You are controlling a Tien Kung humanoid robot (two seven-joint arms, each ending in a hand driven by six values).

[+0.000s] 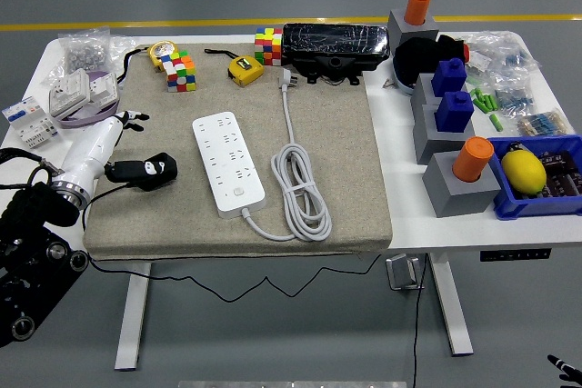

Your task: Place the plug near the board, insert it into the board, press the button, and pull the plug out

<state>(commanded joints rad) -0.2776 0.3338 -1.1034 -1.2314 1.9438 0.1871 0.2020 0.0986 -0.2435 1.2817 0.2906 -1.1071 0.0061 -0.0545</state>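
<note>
A white power strip (pixel 227 165) lies lengthwise on the beige mat (pixel 346 161), its round button near the front end. Its own white cable (pixel 300 193) coils to its right and ends in a white plug (pixel 284 79) at the mat's far edge. A black plug (pixel 145 172) with a thin black cord lies on the mat's left part, a hand's width left of the strip. My left arm comes in from the lower left with a white forearm (pixel 91 156). Its left hand (pixel 132 119) sits beyond the black plug with thin dark fingers spread, holding nothing. Only a dark tip of the right hand (pixel 564 368) shows at the bottom right corner.
Two colour cubes (pixel 180 72) (pixel 268 44), a yellow tape measure (pixel 244 68) and a black box (pixel 335 47) line the mat's far edge. Grey blocks with orange cylinders (pixel 471 159) and blue pieces (pixel 453 108) stand right, beside a blue bin (pixel 546 197) holding a lemon. Small boxes (pixel 77 93) sit far left.
</note>
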